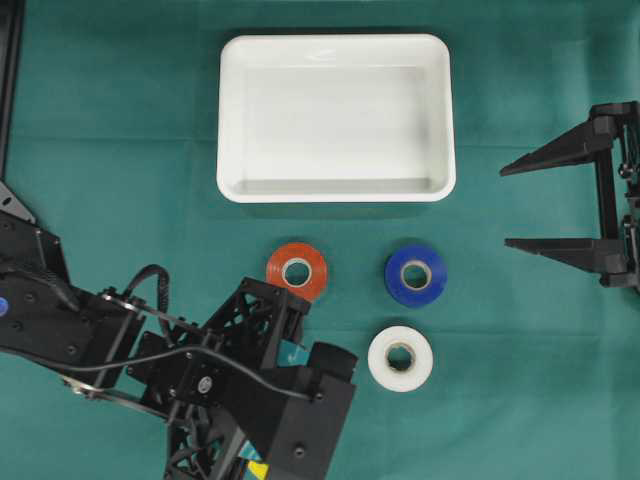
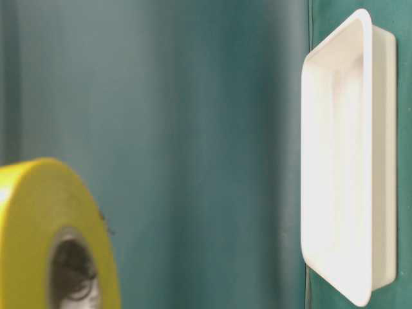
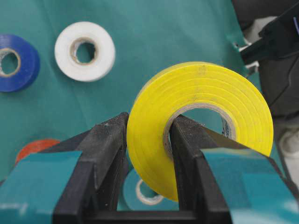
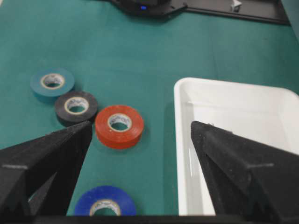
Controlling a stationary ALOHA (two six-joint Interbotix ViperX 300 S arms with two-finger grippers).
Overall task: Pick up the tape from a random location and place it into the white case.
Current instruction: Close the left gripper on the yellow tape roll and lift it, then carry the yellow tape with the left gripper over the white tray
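Clamping a yellow tape, one finger through its core, the left gripper is closed; right gripper gapes empty. Beyond lie five more rolls and one case.

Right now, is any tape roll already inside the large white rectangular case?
No, the white case shows only its bare floor overhead, while the left gripper holds the yellow tape roll.

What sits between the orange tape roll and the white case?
Nothing. In the overhead view, only bare green cloth separates the orange tape roll from the white case; the right wrist view shows the same gap.
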